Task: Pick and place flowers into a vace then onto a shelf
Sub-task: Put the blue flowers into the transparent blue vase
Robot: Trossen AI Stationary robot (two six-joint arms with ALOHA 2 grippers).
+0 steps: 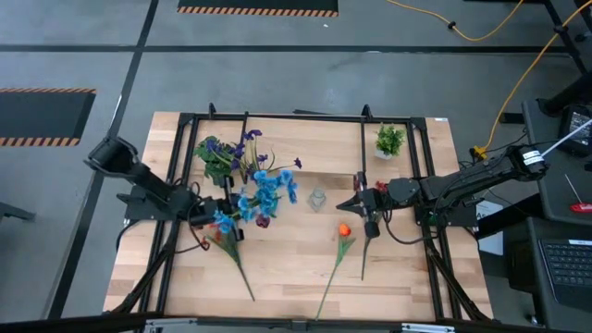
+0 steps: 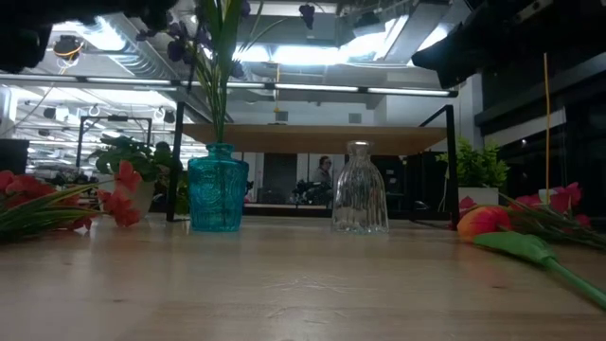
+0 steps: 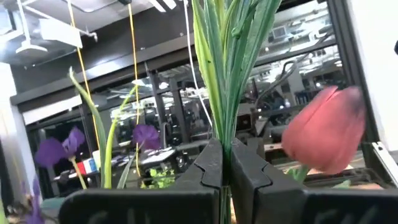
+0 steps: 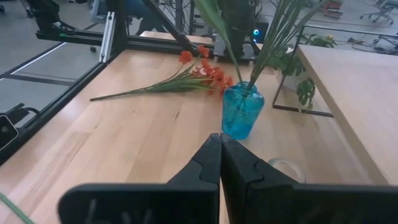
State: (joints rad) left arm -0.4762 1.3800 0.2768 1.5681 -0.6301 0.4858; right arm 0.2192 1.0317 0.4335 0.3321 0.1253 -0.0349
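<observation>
Now the left gripper [image 3: 224, 163] is clenched on the green stems of the flowers [image 3: 227, 56], which rise straight from between its jaws. Ahead of the right gripper's [image 4: 221, 155] empty, closed jaws stands the blue vase [image 4: 240, 111].

Closed jaws point at a blue vase [image 4: 241, 111] holding green stems — red flowers [image 4: 202, 70] lie behind.

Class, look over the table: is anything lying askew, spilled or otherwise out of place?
Some flowers lie flat on the table rather than in a vase: an orange bud near the front and a red spray at the left side. The clear vase stands empty, while the blue vase holds stems. Nothing looks spilled or broken.
</observation>
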